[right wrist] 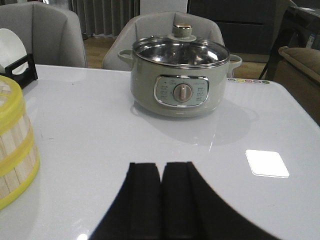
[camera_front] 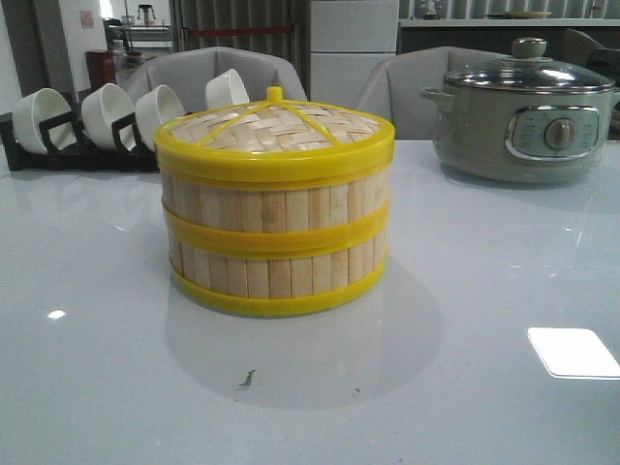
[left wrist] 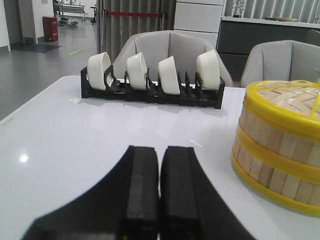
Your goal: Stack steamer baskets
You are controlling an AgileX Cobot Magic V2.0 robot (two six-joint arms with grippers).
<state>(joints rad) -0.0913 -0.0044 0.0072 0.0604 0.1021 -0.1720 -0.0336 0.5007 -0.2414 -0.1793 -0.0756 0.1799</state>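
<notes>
Nearest, the black left gripper [left wrist: 159, 200] and the black right gripper [right wrist: 161, 200] each have the two fingers pressed together, holding nothing, low over the glossy white table [camera_front: 484, 291]. In the middle of the table the two round bamboo-slat steamer baskets with yellow rims [camera_front: 276, 228] stand one on the other, covered by the flat woven bamboo lid with yellow rim [camera_front: 276, 131]. Behind, at the left, white bowls stand in a black rack [camera_front: 87, 145]; at the right is a grey-green electric pot with glass lid [camera_front: 523, 121].
</notes>
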